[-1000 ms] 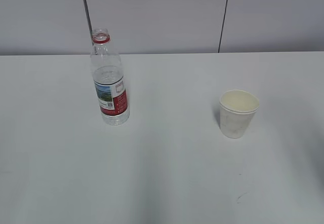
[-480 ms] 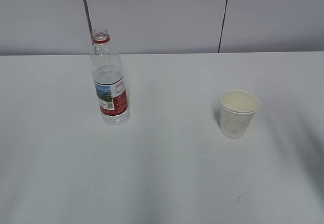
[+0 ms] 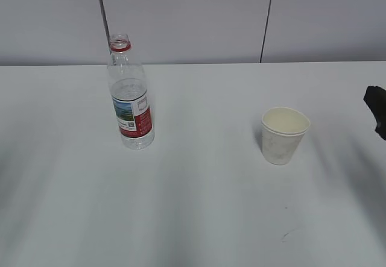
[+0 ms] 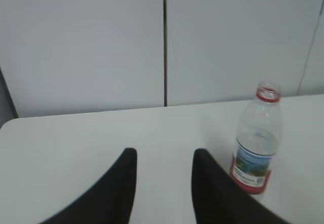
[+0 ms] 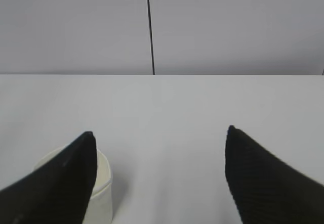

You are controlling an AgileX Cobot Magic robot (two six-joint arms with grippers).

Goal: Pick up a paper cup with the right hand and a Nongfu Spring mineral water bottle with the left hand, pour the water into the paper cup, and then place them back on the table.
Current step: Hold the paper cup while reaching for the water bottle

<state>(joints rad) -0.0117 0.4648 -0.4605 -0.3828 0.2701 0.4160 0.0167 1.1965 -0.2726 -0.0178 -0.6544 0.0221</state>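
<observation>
The Nongfu Spring bottle (image 3: 130, 101) stands upright and uncapped at the left of the white table (image 3: 199, 188), with water (image 3: 128, 91) up to just above its label. The paper cup (image 3: 283, 135) stands upright at the right. A black part of my right gripper (image 3: 376, 109) shows at the right edge, apart from the cup. In the right wrist view the right gripper (image 5: 159, 131) is wide open and empty, and the cup (image 5: 104, 183) is partly behind its left finger. My left gripper (image 4: 164, 155) is open and empty, with the bottle (image 4: 255, 143) ahead to its right.
A small dark scuff mark (image 3: 288, 234) lies on the table in front of the cup. Grey wall panels (image 3: 193, 14) with dark seams stand behind the table's far edge.
A black part of my right gripper has come into the exterior view at the right edge. Shadows have shifted on the table. The bottle and the cup have not moved.
</observation>
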